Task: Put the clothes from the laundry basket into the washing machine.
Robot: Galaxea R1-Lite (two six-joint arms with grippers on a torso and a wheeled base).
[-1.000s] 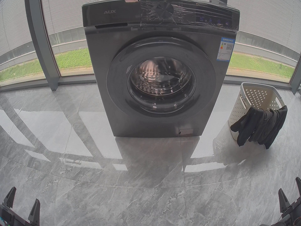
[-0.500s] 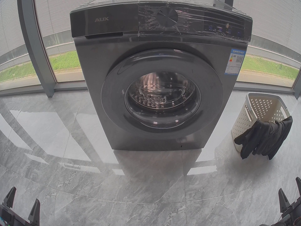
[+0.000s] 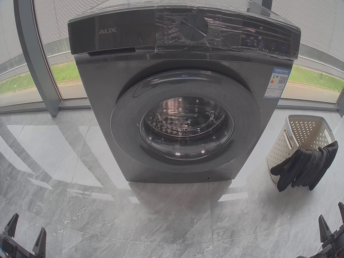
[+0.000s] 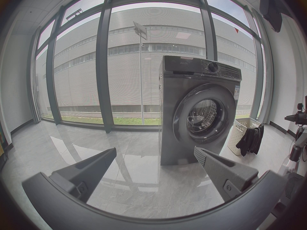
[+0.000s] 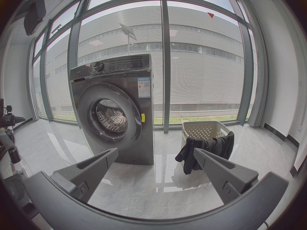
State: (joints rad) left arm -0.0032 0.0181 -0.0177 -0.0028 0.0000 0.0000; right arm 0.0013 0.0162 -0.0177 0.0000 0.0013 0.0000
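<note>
Since a second ago the head camera has drawn closer: the washing machine (image 3: 186, 90) fills more of the view and sits lower in it, while nothing on the floor has itself shifted. Both claws keep their near corners. The left gripper (image 3: 28, 223) has its fingers spread apart and holds nothing, and the right gripper (image 3: 330, 211) is likewise spread and bare.

The machine is a boxy grey metal front-loader. Its round door (image 3: 186, 128) has a domed glass porthole and lies flush with the front, and crinkled clear film covers the control panel (image 3: 229, 33) and its dial. To its right stands the laundry basket (image 3: 277, 151), off-white plastic with perforated walls. The clothes (image 3: 304, 163), dark limp fabric, hang over its near rim, down the outside. The floor (image 3: 161, 215) is glossy, grey-veined stone tile
</note>
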